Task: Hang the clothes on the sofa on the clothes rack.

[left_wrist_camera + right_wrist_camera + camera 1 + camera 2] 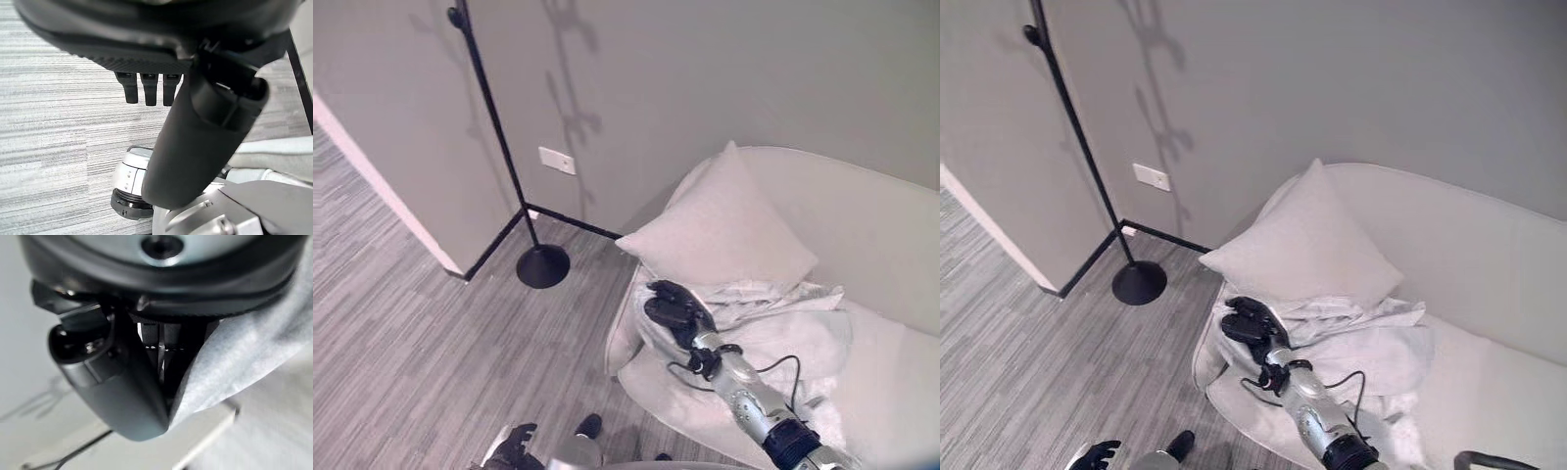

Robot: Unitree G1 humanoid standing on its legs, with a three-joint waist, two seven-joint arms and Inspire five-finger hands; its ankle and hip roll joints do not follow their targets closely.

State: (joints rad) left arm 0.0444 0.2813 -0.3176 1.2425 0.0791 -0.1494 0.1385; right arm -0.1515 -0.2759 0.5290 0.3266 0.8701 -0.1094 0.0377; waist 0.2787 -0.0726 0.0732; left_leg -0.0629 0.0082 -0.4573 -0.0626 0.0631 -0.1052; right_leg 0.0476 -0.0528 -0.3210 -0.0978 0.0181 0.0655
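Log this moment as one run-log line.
right hand: shut on white clothes, on sofa below cushion | left hand: low over floor, open, idle | clothes rack: bare, by wall

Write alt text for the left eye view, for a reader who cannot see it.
The robot's right hand grips crumpled white clothes on a pale sofa, just below a pillow. To the left, a black clothes rack stands on grey carpet by the wall corner, and the left hand hangs low near the floor.
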